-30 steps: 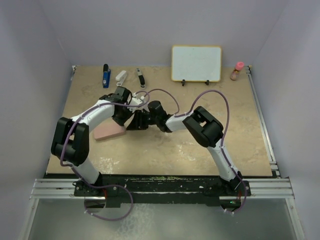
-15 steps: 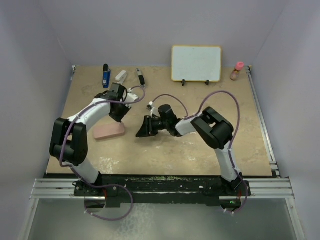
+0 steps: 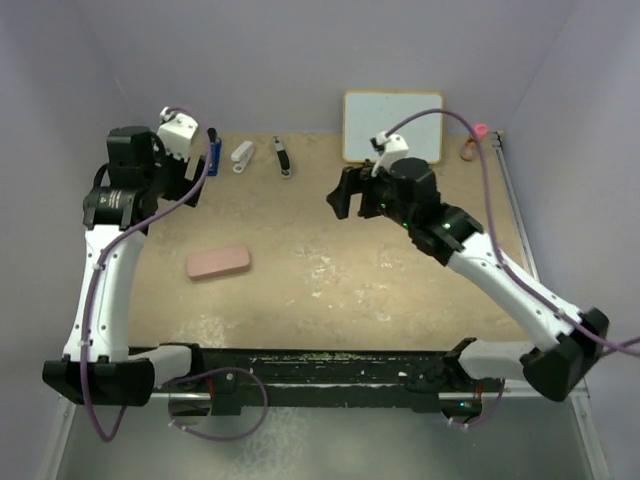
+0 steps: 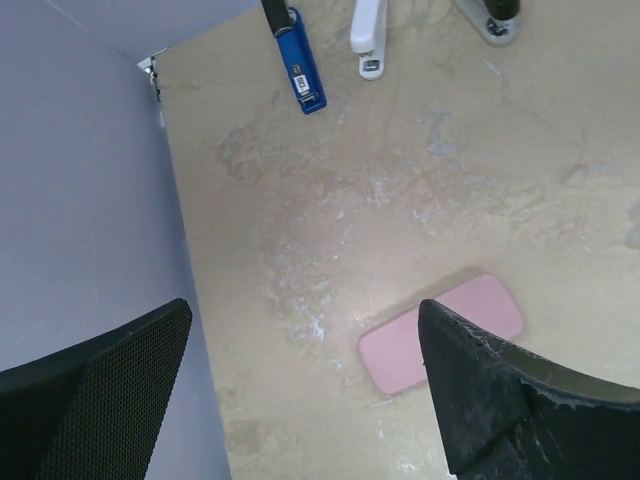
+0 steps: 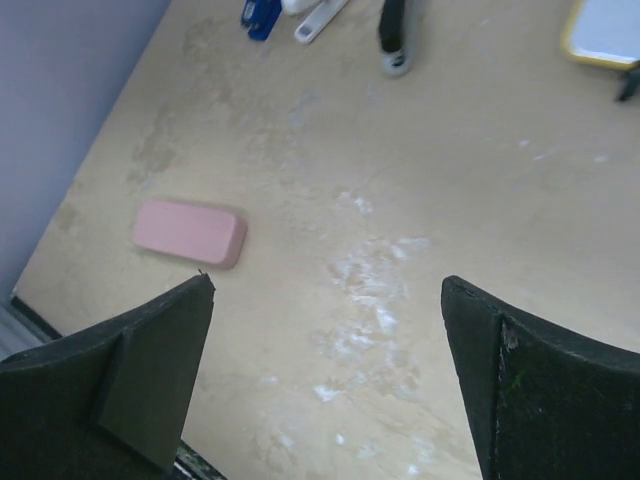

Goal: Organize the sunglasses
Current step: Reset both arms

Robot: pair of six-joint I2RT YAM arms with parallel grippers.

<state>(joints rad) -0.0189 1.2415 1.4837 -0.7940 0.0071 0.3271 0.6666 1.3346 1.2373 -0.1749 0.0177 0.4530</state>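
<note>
Both arms have risen and swung apart since a second ago. Left jaws and right jaws hang released; the pink case (image 4: 440, 333) lies on the counter (image 4: 400, 190) beneath them.

In the left wrist view, the grey-and-black tool (image 4: 490, 18) and the white item (image 4: 368, 30) are being cut off by the top edge. In the right wrist view, the whiteboard (image 5: 605, 30) is being clipped at the upper right corner, and the fingers (image 5: 120, 390) of the right gripper (image 5: 328, 284) are being cropped along the bottom edge. At the upper right of the top view, the pink-capped object (image 3: 478, 131) is being shown too small to identify.
</note>
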